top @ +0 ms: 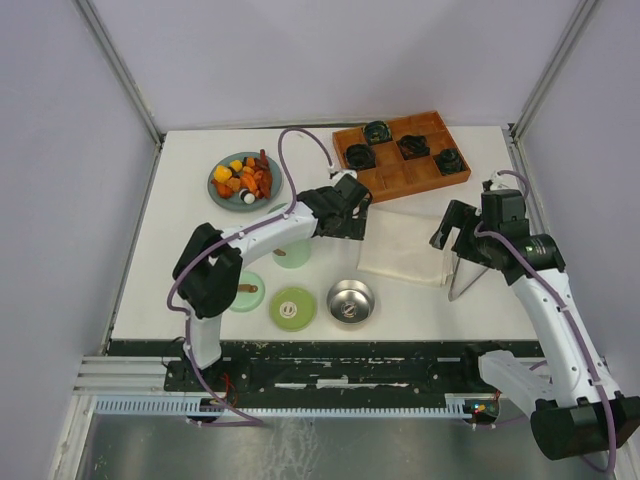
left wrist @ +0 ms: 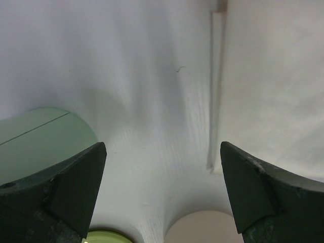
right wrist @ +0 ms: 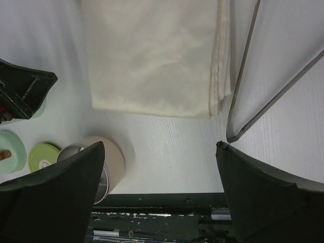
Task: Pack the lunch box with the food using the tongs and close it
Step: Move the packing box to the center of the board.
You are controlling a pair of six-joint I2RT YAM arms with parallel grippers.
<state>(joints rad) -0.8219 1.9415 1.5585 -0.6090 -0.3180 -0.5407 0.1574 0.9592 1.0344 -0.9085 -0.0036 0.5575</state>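
Table (top: 420,300): white and matt.
Tray (top: 403,152): brown wood with square compartments, at the far right; four compartments hold dark objects.
Cloth (top: 405,243): cream, folded flat, soft-edged, lying between the two grippers.
Plate (top: 214,187): grey-blue and round, at the far left, carrying the food.
Canister (top: 293,255): mint-green cylinder, partly hidden under the left arm.
Bowl (top: 351,300): shiny steel, uncovered, near the front edge.
Flat lid (top: 246,291): mint with a brown handle, lying off the canister.
Round lid (top: 293,307): lime green, between the flat lid and the bowl.
Tongs (right wrist: 243,76): thin silver V, flat on the table just beside the cloth's right edge.
Food (top: 245,178): small orange, yellow and red-brown bits, plus one black-and-white piece.
Left gripper (left wrist: 163,147): jaws spread wide, empty, above bare table beside the cloth.
Right gripper (right wrist: 158,149): jaws spread wide, empty, over the cloth's near edge and the bend of the tongs.
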